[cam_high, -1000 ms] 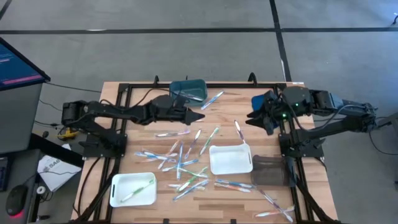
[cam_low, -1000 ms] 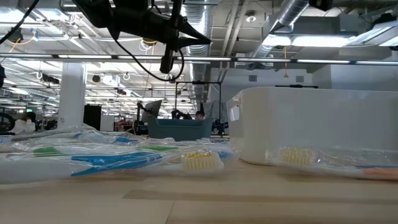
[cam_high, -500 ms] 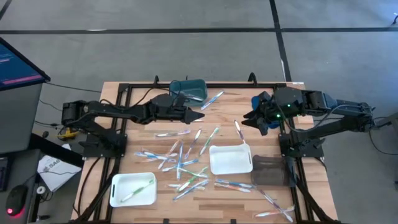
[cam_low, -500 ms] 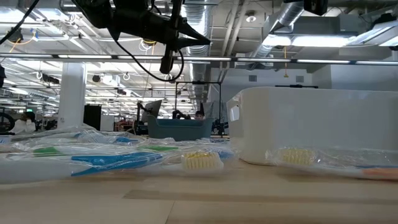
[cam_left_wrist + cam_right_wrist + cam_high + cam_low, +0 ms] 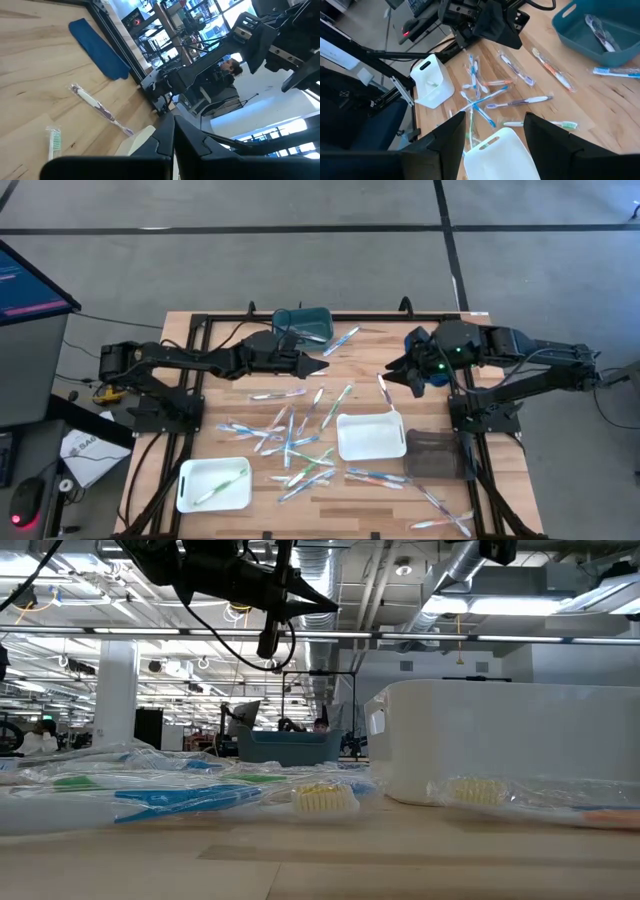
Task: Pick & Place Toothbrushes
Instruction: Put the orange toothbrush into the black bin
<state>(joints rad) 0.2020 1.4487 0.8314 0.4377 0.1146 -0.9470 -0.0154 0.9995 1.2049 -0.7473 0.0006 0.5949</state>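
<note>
Over the past second the right gripper [image 5: 392, 367] had swung inward over the counter [image 5: 520, 480], fingers apart and empty; the left gripper [image 5: 322, 364], fingers together, hung unchanged mid-counter. Most toothbrushes [image 5: 290, 442] lay scattered between the trays — one in the white tray [image 5: 185, 490], one in the teal bin [image 5: 285, 320]. Open wood remained behind the pile.

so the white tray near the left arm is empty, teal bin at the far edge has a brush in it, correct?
Not quite. The white tray holds one green toothbrush, as the high view shows. The teal bin does hold a brush.
</note>
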